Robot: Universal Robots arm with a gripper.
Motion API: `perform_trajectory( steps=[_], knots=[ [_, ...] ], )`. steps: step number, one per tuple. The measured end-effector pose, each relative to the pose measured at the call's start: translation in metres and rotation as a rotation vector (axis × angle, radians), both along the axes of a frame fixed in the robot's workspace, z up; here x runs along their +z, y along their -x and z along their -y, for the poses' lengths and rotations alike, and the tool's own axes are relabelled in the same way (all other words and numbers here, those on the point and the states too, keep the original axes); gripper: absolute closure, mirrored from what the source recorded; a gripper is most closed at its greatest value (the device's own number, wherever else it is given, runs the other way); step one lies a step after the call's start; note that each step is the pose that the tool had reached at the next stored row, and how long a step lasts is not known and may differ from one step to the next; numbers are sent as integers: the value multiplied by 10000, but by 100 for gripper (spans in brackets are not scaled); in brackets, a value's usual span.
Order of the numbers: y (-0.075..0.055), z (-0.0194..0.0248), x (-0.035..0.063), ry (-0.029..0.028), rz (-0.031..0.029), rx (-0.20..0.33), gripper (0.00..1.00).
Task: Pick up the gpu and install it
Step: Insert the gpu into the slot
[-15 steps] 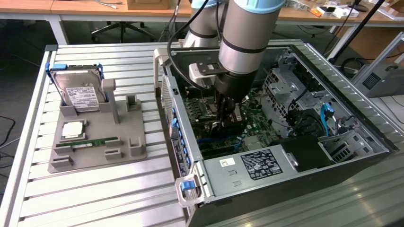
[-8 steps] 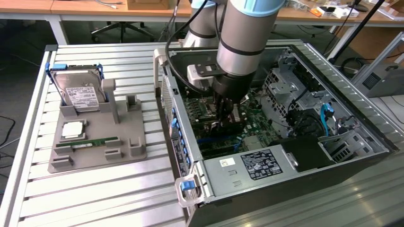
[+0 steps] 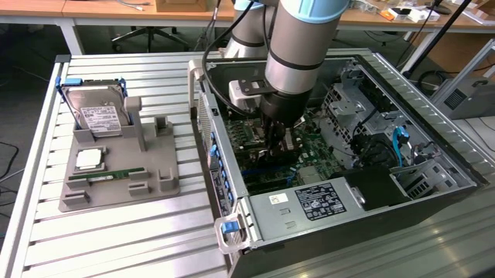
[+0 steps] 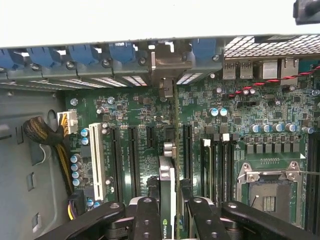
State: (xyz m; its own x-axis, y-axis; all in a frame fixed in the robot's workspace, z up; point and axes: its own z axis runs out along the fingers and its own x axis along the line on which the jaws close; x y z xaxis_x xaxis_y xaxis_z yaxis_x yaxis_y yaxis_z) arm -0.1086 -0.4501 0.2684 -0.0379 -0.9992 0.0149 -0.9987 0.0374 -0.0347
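We are in the install step: the hand [image 4: 169, 210] is down inside the open computer case [image 3: 433, 168], and it holds the gpu [image 4: 167, 192] edge-on between its two black fingers [image 4: 146, 215], closed narrowly against the card's two faces. In the wrist view the card runs straight out ahead of the hand, its metal bracket end [image 4: 165, 67] reaching the rear slot openings of the case, under the row of blue retention clips [image 4: 120, 52]. The card stands upright above the motherboard [image 4: 240, 115], in line with the gap between the black expansion slots [image 4: 132, 150] to one side of the hand and the slot [image 4: 187, 145] on the other. Whether its edge connector is already seated we cannot tell, since the card's own body hides the slot beneath it.

In the exterior view the arm [image 3: 298, 52] comes down vertically into the middle of the case, with the power supply [image 3: 309, 202] just in front of the hand. Away from the hand, on the desk [image 3: 155, 237], the grey parts holder [image 3: 116, 174] carries the hard drive [image 3: 97, 113] and the RAM stick [image 3: 116, 172].

We judge that the next move calls for straight, even downward pressure with the card kept upright, the bracket staying aligned with its rear opening. Any tilt risks jamming the connector edge against the slot wall.
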Motion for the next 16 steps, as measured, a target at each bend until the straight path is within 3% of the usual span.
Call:
perform_trajectory(
  steps=[16],
  knots=[
    [4,11,-2,2,2,0,73]
  ],
)
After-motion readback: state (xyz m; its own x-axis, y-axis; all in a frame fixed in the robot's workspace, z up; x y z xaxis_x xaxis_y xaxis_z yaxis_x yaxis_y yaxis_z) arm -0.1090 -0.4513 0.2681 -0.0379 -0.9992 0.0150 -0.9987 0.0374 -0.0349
